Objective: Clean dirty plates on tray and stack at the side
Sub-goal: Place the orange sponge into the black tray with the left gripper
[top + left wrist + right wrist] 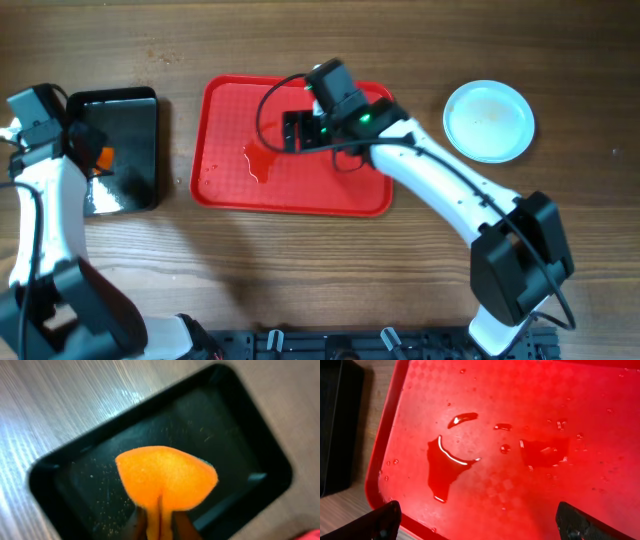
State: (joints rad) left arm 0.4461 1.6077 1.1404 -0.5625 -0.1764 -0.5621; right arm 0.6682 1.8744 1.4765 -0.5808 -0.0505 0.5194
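Observation:
The red tray (230, 110) lies mid-table and holds only puddles of water (445, 462) on its wet floor (530, 405). My right gripper (297, 131) hovers over the tray's middle, open wide (477, 517), with nothing between its fingers. A round white plate (488, 120) rests on the table to the right of the tray. From above I cannot tell whether others lie under it. At the far left my left gripper (92, 152) is shut (160, 522) on an orange sponge (167, 477), held just over a black tray (235, 435).
The glossy black tray (130, 120) lies left of the red tray, with a narrow strip of wooden table between them. The right arm's white links (440, 190) run from the front right across the table to the red tray. Arm bases stand along the front edge.

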